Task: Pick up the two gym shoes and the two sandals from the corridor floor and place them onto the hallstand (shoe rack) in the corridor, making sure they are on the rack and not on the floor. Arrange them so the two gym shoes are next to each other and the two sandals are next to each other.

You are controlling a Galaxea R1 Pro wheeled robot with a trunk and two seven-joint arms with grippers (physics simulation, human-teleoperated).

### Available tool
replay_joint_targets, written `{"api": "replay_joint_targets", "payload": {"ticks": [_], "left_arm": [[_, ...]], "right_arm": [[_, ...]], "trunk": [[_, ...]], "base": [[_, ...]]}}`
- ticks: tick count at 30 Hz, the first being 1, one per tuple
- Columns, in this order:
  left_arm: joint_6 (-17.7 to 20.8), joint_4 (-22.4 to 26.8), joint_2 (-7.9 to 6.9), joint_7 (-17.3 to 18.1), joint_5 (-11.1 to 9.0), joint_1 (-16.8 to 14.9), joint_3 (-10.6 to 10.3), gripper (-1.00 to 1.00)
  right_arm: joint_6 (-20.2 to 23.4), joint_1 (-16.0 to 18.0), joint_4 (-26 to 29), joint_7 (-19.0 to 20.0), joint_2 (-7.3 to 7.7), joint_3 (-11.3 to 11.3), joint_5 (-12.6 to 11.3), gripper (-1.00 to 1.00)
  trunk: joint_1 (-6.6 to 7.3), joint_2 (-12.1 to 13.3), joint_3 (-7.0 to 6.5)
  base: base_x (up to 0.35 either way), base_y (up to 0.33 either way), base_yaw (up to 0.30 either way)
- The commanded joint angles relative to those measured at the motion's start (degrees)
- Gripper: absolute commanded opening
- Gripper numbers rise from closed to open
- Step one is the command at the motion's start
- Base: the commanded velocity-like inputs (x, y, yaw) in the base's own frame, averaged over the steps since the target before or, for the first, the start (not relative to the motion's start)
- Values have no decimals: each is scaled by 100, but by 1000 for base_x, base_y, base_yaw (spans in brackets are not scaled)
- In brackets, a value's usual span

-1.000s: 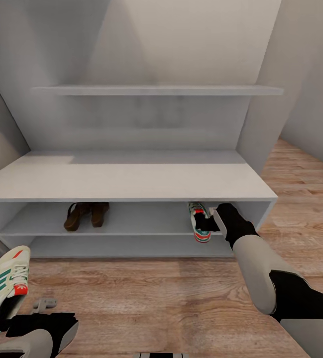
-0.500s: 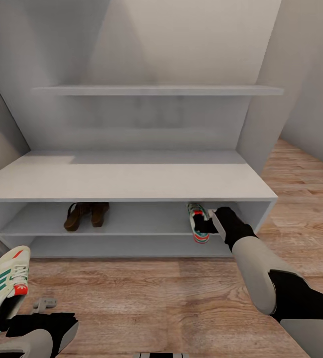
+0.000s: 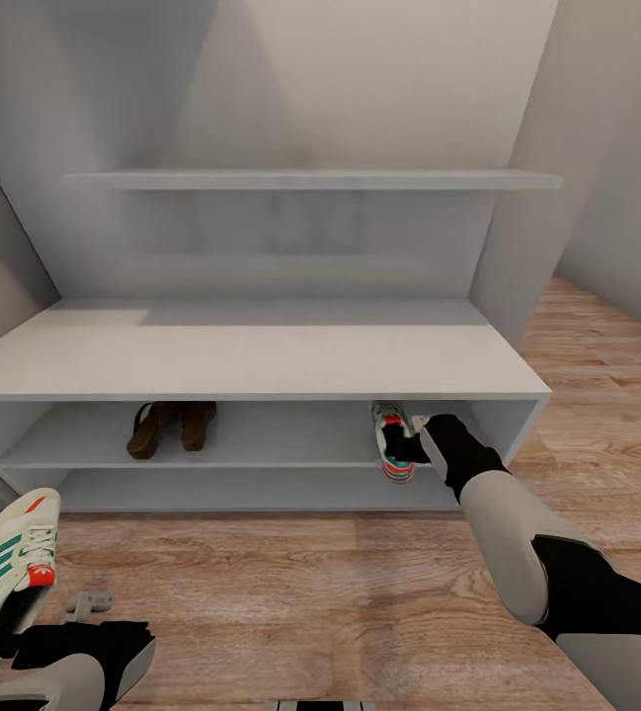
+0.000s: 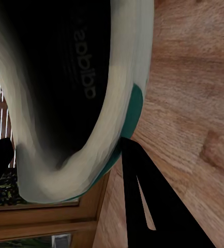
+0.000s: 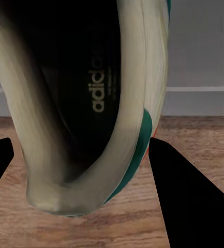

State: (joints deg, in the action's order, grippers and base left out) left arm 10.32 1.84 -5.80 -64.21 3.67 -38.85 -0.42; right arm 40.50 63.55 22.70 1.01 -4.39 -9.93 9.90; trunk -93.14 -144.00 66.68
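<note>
The white hallstand (image 3: 251,360) stands straight ahead on the corridor floor (image 3: 290,583). Both brown sandals (image 3: 170,428) sit side by side on the left of its upper open shelf. On the right of that same shelf, my right gripper (image 3: 414,441) is shut on a gym shoe (image 3: 395,446), toe pointing inward and heel at the shelf's front edge. The right wrist view looks into this shoe (image 5: 91,103) between the black fingers (image 5: 189,201). My left gripper (image 3: 14,632) is shut on the other gym shoe (image 3: 9,573), held above the floor at the lower left; the left wrist view shows that shoe's (image 4: 65,93) opening.
A higher wall shelf (image 3: 310,180) hangs above the bench top. Grey walls close in on both sides of the hallstand. A small grey object (image 3: 88,600) shows beside my left arm. Open wood floor lies between me and the rack.
My right gripper has lowered its gym shoe slightly and moved it a little left along the shelf. The left arm and its shoe have stayed put.
</note>
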Motion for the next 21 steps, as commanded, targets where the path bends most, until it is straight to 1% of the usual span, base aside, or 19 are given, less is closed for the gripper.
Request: {"api": "replay_joint_targets", "payload": {"ticks": [1, 16, 21], "left_arm": [[23, 0, 0, 5, 10, 0, -2, -100], [23, 0, 0, 5, 10, 0, -2, -100], [23, 0, 0, 5, 10, 0, -2, -100]], "right_arm": [[-42, -1, -2, -9, 0, 0, -7, -100], [-111, 0, -2, -9, 0, 0, -6, -100], [-112, -1, -2, -9, 0, 0, -6, -100]], "trunk": [[0, 0, 0], [0, 0, 0], [0, 0, 0]], "base": [[0, 0, 0], [0, 0, 0], [69, 0, 0]]}}
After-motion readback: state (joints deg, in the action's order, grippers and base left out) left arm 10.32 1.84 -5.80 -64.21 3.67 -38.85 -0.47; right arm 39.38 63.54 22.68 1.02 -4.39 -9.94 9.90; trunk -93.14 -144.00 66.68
